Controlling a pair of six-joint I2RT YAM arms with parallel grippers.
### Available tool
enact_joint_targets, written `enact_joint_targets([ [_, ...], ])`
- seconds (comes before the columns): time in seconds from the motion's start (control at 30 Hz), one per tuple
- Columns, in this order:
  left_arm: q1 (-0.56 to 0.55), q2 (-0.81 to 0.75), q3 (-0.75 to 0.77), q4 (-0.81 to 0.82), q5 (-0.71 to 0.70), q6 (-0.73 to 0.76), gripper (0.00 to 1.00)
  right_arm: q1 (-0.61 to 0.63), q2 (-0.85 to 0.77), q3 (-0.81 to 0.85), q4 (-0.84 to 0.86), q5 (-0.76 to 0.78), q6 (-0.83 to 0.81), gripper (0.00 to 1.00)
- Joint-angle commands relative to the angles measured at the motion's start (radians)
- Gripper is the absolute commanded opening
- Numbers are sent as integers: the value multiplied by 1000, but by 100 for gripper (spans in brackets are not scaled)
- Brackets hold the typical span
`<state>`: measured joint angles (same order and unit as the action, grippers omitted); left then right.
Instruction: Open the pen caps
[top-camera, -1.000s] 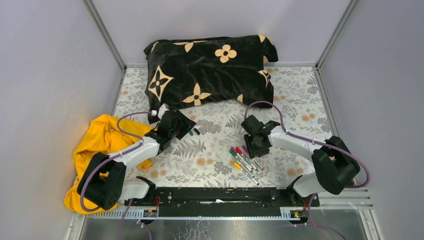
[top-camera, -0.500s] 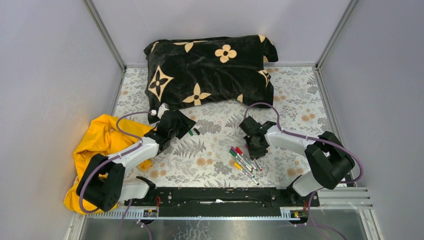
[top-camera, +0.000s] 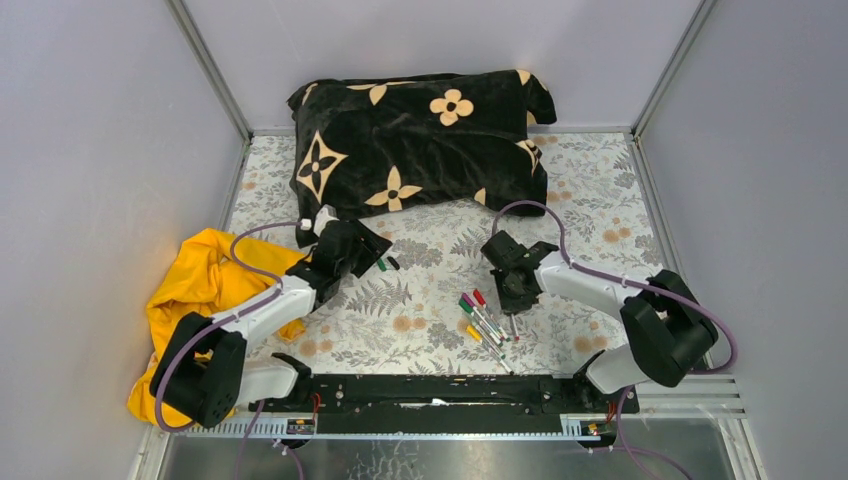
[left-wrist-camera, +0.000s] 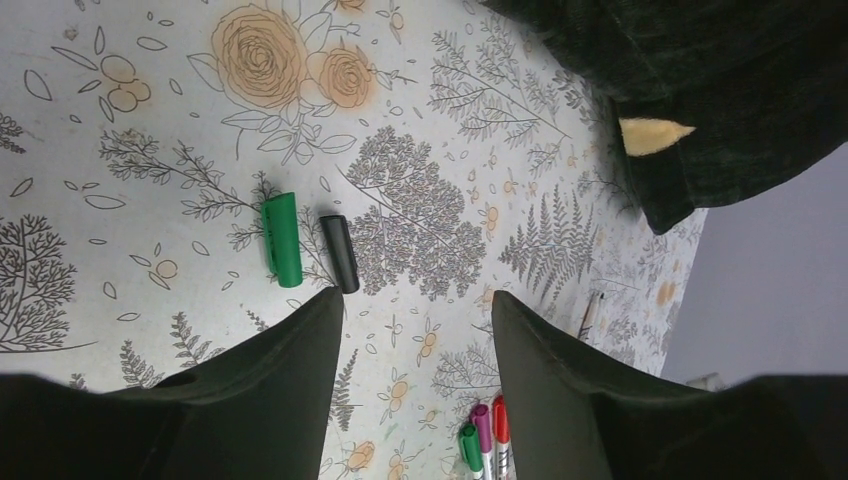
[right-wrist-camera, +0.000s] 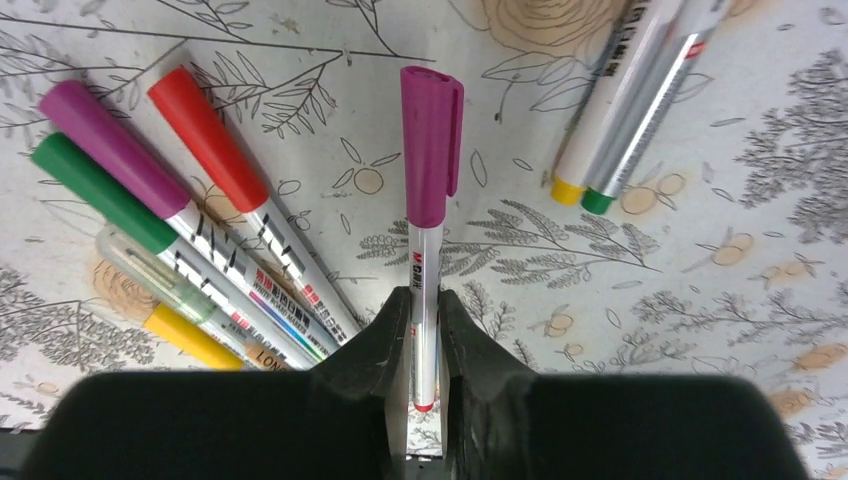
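Observation:
In the right wrist view my right gripper (right-wrist-camera: 425, 300) is shut on the white barrel of a pen with a magenta cap (right-wrist-camera: 431, 145), which points away from the jaws and lies on the table. Left of it lie capped pens side by side: red cap (right-wrist-camera: 205, 135), magenta cap (right-wrist-camera: 110, 145), green cap (right-wrist-camera: 100, 190), yellow cap (right-wrist-camera: 190, 337). My left gripper (left-wrist-camera: 415, 310) hangs open over the floral table with nothing between its fingers. A loose green cap (left-wrist-camera: 282, 240) and a black cap (left-wrist-camera: 339, 253) lie just beyond its left finger.
Two more pens (right-wrist-camera: 625, 100) with yellow and green ends lie right of the held pen. A black pillow with tan flowers (top-camera: 420, 135) fills the back of the table. A yellow cloth (top-camera: 195, 280) is bunched at the left edge. Grey walls enclose three sides.
My right gripper's jaws have closed in onto the magenta-capped pen, with the arm staying in place over the pen cluster. The left arm has stayed where it was.

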<state>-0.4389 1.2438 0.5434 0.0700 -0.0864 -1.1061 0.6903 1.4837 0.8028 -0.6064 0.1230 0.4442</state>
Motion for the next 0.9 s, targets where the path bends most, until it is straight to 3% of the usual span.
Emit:
enact_joint_targets([
  [0.0,-8,-37,3,16,19,26,63,9,-87,81,-60,52,-11,6],
  [0.37,-26,-41,-30,268,309,40,63,32,-130,238,-80,-84,-75,5],
  [0.87,-132,57,28,366,366,29,63,188,62,440,-12,-148,-44,5],
])
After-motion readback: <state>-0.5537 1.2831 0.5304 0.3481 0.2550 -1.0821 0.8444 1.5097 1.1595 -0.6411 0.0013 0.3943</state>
